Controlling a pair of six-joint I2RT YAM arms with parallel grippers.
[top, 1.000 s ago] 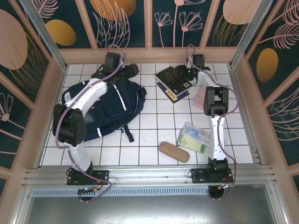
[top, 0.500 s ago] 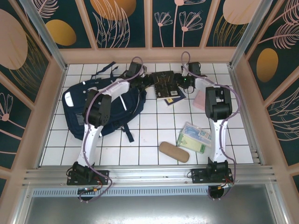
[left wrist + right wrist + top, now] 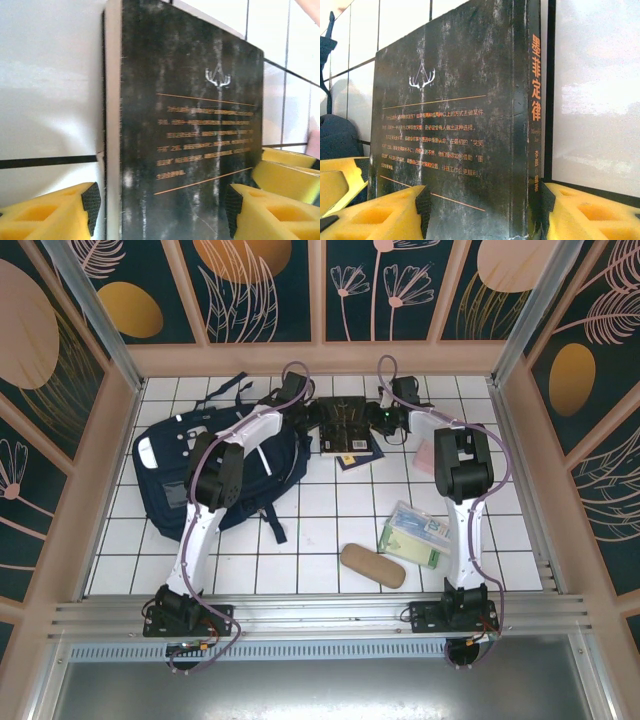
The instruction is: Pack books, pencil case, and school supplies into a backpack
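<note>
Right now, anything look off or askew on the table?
Yes: both arms are on one book. The left gripper and right gripper flank the black book from opposite sides, jaws astride it; grip unclear. A dark blue book pokes out skewed beneath it. The black cover shows pale streaks, wear or glare.

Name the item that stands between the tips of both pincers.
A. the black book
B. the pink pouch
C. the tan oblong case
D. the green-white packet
A: each wrist view shows the black book upright between yellow tips, those of the left pincer in one and of the right pincer in the other.
</note>
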